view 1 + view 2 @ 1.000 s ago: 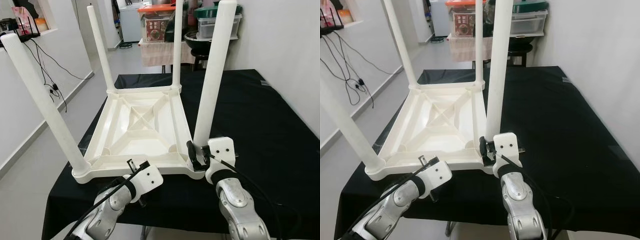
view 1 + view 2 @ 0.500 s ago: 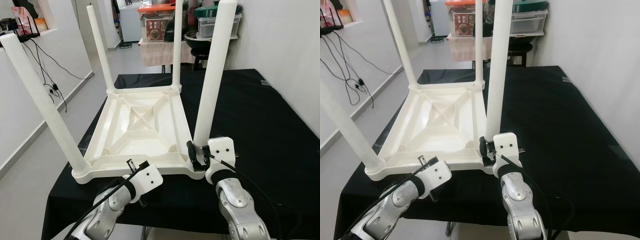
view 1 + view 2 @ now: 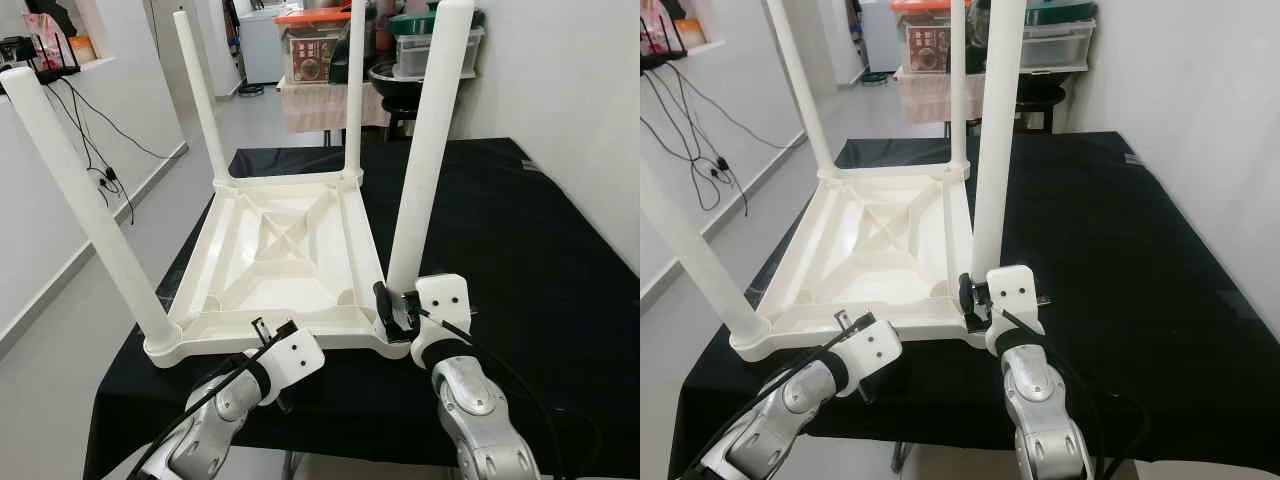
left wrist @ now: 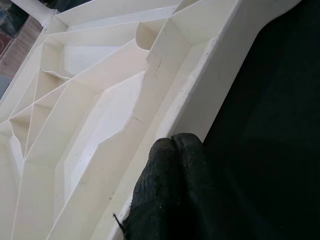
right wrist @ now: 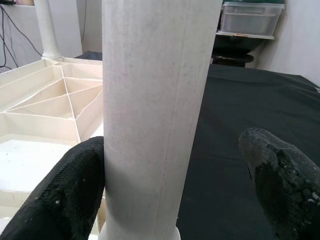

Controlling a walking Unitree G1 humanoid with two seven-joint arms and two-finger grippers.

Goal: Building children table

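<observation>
Table (image 3: 285, 250) upside down, legs up, right gripper (image 5: 172, 185) spread around leg (image 3: 425, 150), left gripper (image 4: 172, 165) together.

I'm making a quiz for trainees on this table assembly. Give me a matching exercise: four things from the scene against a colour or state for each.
Things:
1. tabletop
2. cloth
3. left gripper
4. right gripper

States:
A. black, spread under the work
B. open, one finger each side of a leg
C. white, lying upside down
D. shut, at the tabletop's near edge

Pairs: 1-C, 2-A, 3-D, 4-B
</observation>
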